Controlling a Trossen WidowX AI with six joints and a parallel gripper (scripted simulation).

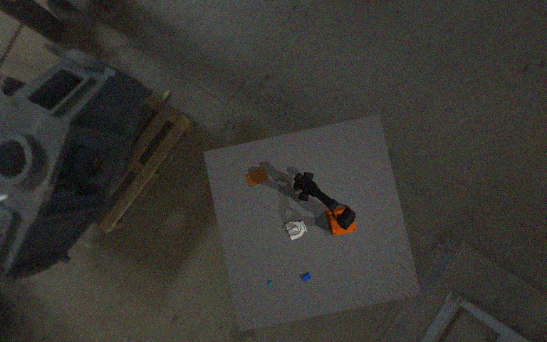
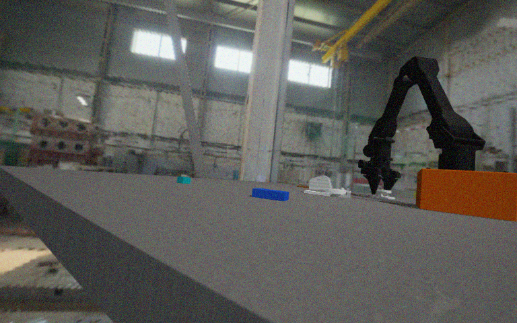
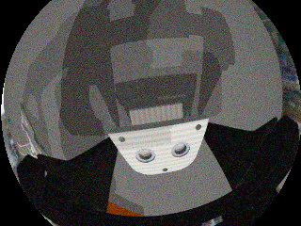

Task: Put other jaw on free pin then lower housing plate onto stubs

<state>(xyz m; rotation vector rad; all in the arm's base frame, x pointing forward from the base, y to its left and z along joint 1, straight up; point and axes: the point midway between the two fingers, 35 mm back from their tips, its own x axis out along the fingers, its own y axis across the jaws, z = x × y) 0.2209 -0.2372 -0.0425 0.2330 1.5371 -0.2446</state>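
Observation:
The white housing plate (image 3: 162,138) (image 2: 388,197), with two large ringed holes, small corner holes and a ribbed block at its straight edge, lies on the table below the hand. My gripper (image 3: 159,133) (image 2: 380,192) is open, its black fingers low on either side of the plate. Whether they touch it cannot be told. The white jaw assembly (image 1: 296,230) (image 2: 320,184) stands apart on the table, and part of it shows at the left edge in the wrist view (image 3: 31,141). Its pins and gear teeth are too small to make out.
A blue block (image 1: 305,276) (image 2: 270,194) and a small teal block (image 1: 270,283) (image 2: 183,180) lie on the table beyond the jaw assembly. A flat orange patch (image 1: 256,176) lies near one table edge. An orange block (image 1: 340,229) (image 2: 466,194) is at the arm's base.

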